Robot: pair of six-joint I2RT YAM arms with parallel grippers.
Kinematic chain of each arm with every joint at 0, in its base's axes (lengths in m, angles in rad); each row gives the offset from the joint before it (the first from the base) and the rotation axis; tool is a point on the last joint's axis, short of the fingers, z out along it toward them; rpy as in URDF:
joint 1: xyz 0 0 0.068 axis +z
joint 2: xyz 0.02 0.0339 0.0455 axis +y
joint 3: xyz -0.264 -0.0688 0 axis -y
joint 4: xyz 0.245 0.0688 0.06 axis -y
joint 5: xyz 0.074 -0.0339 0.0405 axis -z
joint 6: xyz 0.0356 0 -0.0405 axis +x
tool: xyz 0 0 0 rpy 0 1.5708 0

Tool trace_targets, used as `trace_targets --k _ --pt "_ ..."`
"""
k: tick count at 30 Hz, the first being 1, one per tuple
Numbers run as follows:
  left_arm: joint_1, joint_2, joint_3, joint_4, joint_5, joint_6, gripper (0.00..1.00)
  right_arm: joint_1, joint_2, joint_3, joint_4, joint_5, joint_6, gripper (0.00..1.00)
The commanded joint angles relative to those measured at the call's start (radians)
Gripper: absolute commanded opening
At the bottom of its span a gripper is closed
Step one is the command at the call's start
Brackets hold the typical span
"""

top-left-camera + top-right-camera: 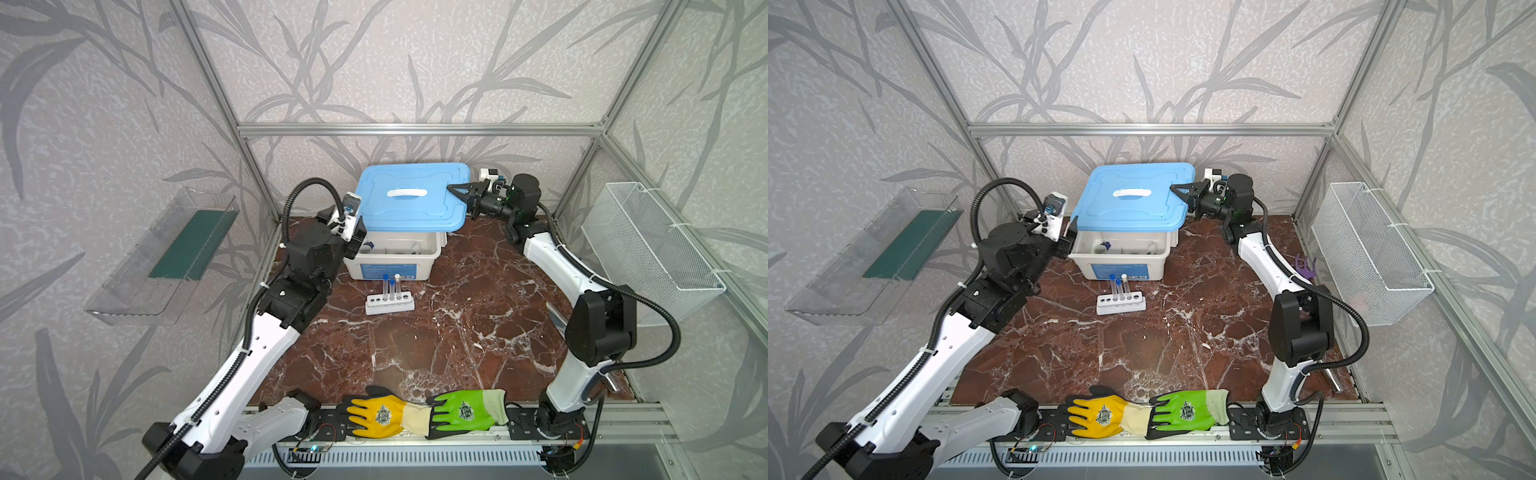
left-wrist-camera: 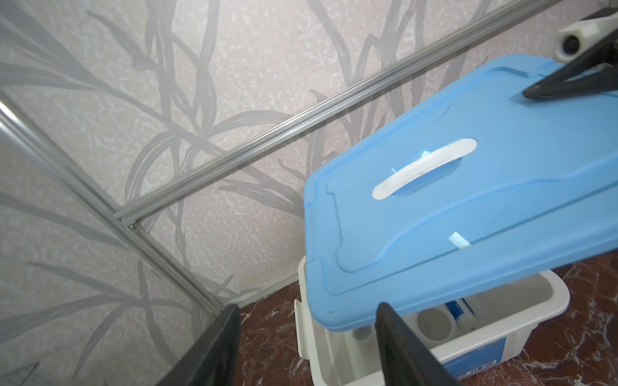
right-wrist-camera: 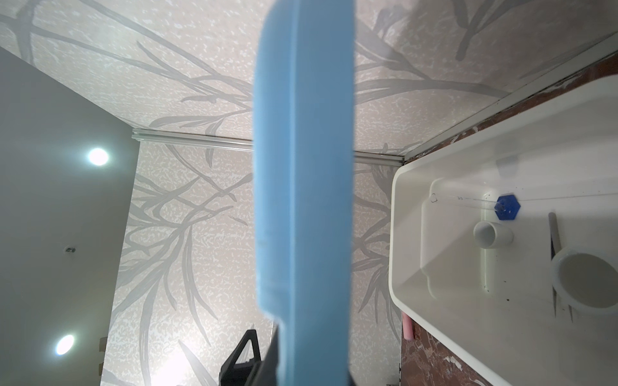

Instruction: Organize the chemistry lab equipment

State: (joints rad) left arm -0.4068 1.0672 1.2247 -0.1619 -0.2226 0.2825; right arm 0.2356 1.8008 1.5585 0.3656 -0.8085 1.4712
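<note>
Right gripper [image 1: 452,189] clamps the raised blue lid [image 1: 411,210]; left gripper [image 2: 307,347], jaws apart, is in the air, clear of the white bin [image 1: 432,257]; rack [image 1: 390,306] stands apart from both.

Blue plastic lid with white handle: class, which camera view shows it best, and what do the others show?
The top views: nearly all the blue plastic lid shows, tilted above the white plastic box. The left wrist view shows its top and handle but cuts off one end; the right wrist view shows only its blurred edge.
</note>
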Motion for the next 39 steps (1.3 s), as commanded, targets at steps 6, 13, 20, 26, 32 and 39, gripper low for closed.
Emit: trace_targets --k 6,13,20,26,32,39 --pt "0.228 0.030 0.009 -0.063 0.235 -0.429 0.65 0.025 0.043 0.063 0.026 -0.052 -0.057 0.13" --pt "0.319 0.070 0.010 -0.080 0.265 -0.545 0.65 0.042 0.103 0.095 0.010 -0.030 -0.064 0.13" --pt "0.366 0.079 -0.041 -0.021 0.310 -0.603 0.64 0.075 0.193 0.169 -0.002 -0.031 -0.060 0.12" --pt "0.381 0.103 -0.010 -0.062 0.332 -0.571 0.64 0.083 0.264 0.224 -0.003 -0.032 -0.047 0.13" --pt "0.391 0.106 -0.022 -0.049 0.341 -0.576 0.64 0.086 0.308 0.246 -0.003 -0.026 -0.044 0.12" --pt "0.396 0.113 -0.027 -0.041 0.346 -0.579 0.63 0.084 0.307 0.217 -0.002 -0.024 -0.053 0.12"
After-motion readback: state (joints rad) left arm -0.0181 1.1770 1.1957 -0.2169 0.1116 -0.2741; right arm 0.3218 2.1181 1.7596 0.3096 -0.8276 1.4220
